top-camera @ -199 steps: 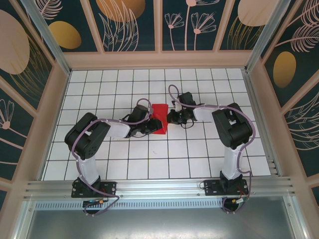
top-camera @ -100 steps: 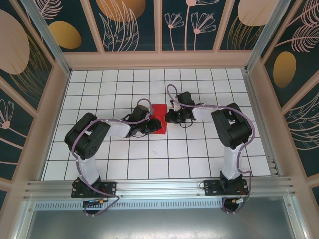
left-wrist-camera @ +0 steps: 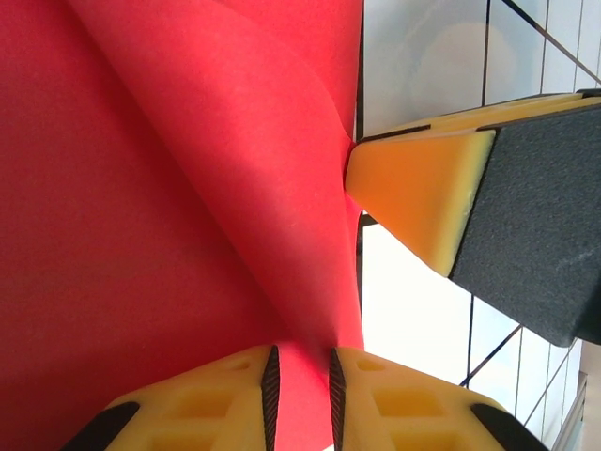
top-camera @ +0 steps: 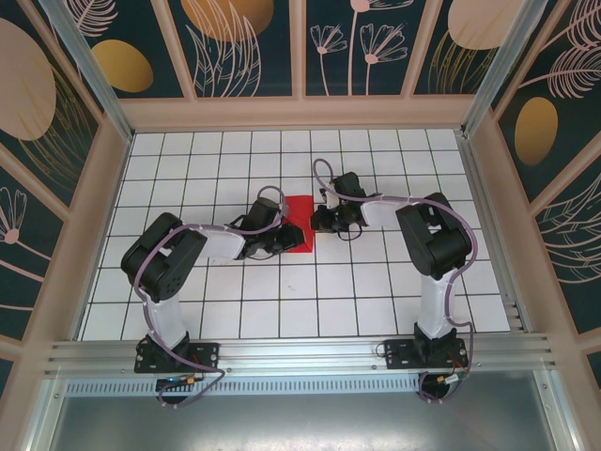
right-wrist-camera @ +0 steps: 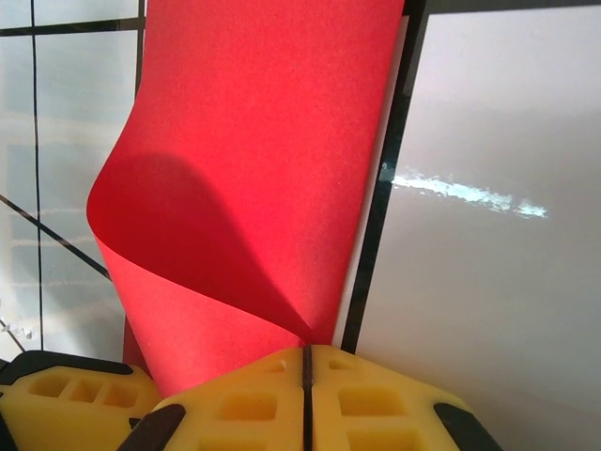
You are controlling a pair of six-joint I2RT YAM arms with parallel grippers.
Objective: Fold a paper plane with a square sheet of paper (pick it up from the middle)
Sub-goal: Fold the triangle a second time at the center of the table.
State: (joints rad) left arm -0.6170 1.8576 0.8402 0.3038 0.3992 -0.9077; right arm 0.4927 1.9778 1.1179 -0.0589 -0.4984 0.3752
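**Item 1, sheet of paper**: red, plain. Lies mid-tabletop, between my two arms. Most of it is flat on the tiles. One side is lifted and curling over itself in a soft roll. No sharp crease visible.

**Item 2, left jaws:** part open, over the fold, not pinching the sheet.

**Item 3, right jaws:** pressed together, seam tight. The curl runs straight into the seam, so I judge the edge is pinched there. They sit just beside the left jaws.

**Status:** early, approx. Sheet gripped, first fold made, a later one begun. Not yet done: lay flap over, press crease, all folds after this. No pointed dart shape yet.

**Note:** which fold this is, cannot tell.
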